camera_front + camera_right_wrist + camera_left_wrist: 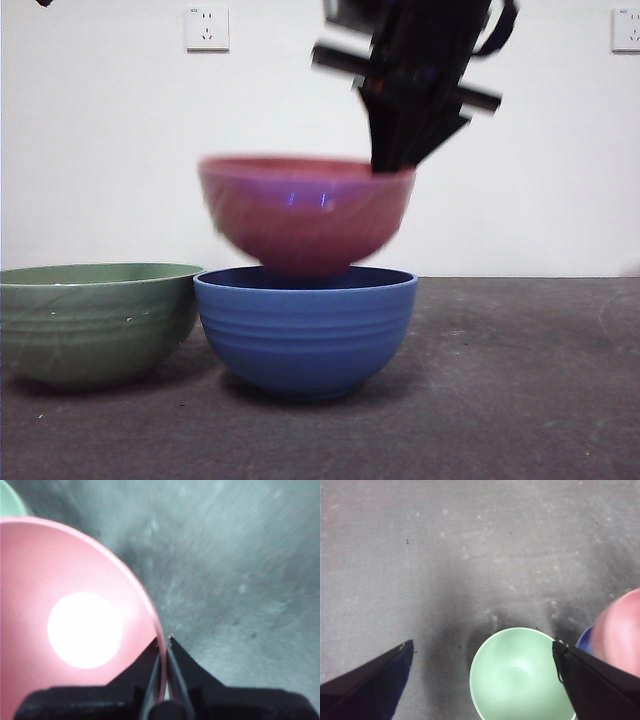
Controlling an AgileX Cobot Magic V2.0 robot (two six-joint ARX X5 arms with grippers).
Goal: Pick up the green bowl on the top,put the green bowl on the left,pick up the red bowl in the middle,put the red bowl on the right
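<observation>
Sitting on the table's (520, 380) left, the green bowl (95, 320) is placed; right tool (164, 647) is pinching the red bowl's (305, 212) rim above the blue bowl (305, 325); left tool (482, 680) is hanging spread.

My right gripper (164, 642) is black all over: two thin jaws taper to sharp points from a broad, blocky black base. In the front view my right arm (420, 70) shows as a big dark blurred mass with flat black cross-pieces and a looping black cable high on its right. My left gripper (482, 652) has two wide, wedge-shaped black jaws with a faint bluish sheen.
</observation>
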